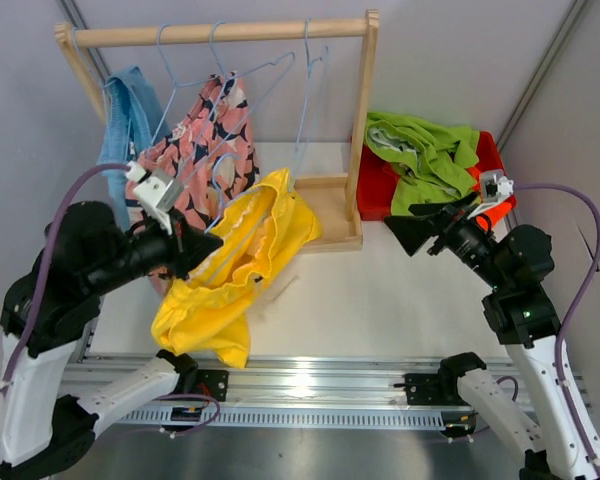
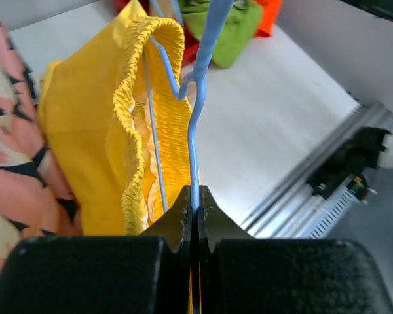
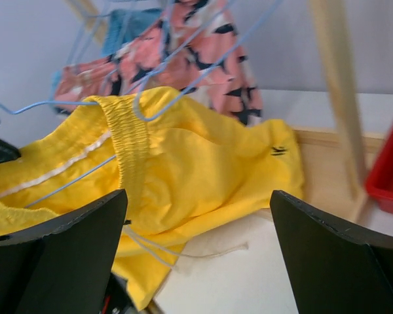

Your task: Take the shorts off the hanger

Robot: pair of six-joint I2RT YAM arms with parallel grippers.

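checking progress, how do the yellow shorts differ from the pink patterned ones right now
The yellow shorts are plain; the pink shorts carry a dark print. The yellow shorts hang above the table, their blue hanger pinched in the shut left pincer; the pink shorts hang higher under the rod, untouched. Both are on blue hangers.

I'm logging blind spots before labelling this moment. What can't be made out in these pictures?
Orange shorts: left wrist view, cut by the top edge, partly behind the green shorts.
Light blue shorts: top view, lower part behind the left arm.
Hanger: left wrist view, its lower wire partly hidden inside the yellow shorts; the left gripper covers the pinched part.
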